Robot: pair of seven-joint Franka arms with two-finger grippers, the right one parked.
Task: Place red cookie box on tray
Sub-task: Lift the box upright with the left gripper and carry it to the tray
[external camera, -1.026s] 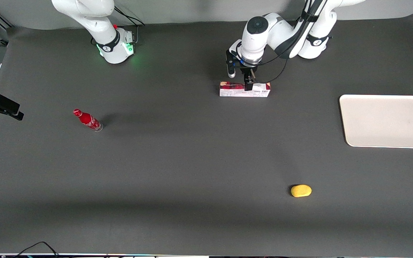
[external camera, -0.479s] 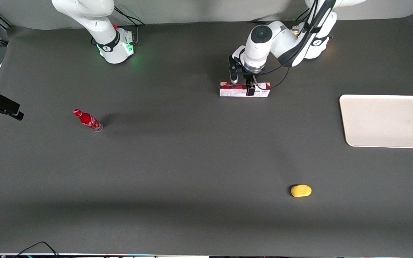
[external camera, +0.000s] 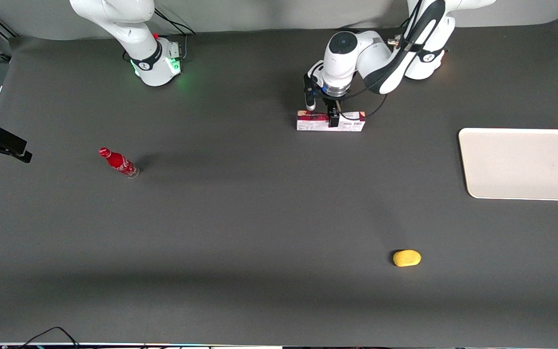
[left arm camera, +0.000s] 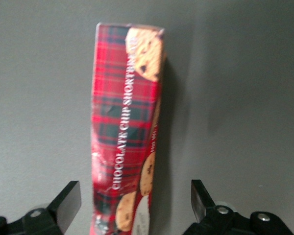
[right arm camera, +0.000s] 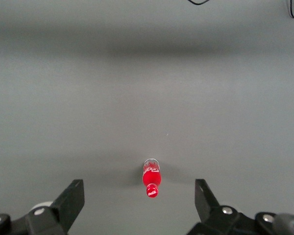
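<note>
The red cookie box [external camera: 331,121] lies on the counter [external camera: 259,218] near the working arm's base, standing on 1 long narrow side, with its white printed panel facing the front camera. The claw [external camera: 331,114] hangs right over the box, fingers [left arm camera: 67,201] spread apart, 1 on each long side of the carton, and neither looks to be touching it in the wrist view. The step in hand appears to be the grasp. To do it well, the claw should probably drop a little lower so the pads meet the flat plaid faces rather than the top edge, staying near the middle of the box's length so it will not tip when lifted. The carton sits closer to 1 finger than the other, so centring first would help keep it from sliding as the fingers close. A gentle squeeze suits thin cardboard. The tray [external camera: 521,165] waits well apart, toward the working arm's end of the counter and nearer the front camera.
</note>
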